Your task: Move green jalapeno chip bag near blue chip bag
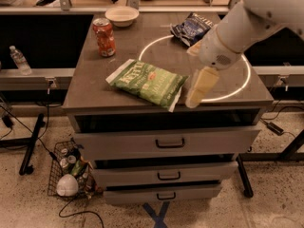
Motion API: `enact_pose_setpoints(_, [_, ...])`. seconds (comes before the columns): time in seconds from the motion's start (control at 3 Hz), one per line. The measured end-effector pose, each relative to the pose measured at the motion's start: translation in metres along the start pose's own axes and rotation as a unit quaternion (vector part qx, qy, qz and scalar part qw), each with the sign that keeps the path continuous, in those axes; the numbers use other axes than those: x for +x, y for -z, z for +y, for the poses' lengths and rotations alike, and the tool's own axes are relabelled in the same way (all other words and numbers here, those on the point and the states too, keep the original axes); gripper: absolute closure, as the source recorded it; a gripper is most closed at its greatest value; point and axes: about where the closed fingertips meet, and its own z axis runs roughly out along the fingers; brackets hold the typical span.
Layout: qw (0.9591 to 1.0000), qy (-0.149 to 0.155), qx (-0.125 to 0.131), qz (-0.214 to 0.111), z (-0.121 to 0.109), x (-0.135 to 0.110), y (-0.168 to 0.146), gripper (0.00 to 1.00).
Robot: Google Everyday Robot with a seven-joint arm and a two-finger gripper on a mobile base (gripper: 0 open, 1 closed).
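Note:
The green jalapeno chip bag [148,82] lies flat near the front of the dark tabletop [90,80]. The blue chip bag [191,28] lies at the back right, partly behind my arm. My gripper [199,90] hangs over the front of the table just right of the green bag, close to its right edge, and holds nothing.
A red soda can [104,36] stands at the back left and a white bowl [122,15] at the back edge. A white ring [228,96] is marked on the table. Drawers [168,144] sit below. A wire basket [69,175] stands on the floor at left.

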Motion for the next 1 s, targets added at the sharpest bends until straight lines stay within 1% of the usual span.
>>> enact_pose_setpoints(0.33, [0.9995, -0.003, -0.018, -0.024, -0.009, -0.008, -0.033, 0.0])
enact_pose_setpoints(0.67, [0.9987, -0.015, -0.035, -0.033, -0.008, -0.011, -0.055, 0.14])
enact_pose_setpoints(1.0, [0.9979, -0.02, -0.048, -0.04, -0.002, -0.018, -0.062, 0.38])
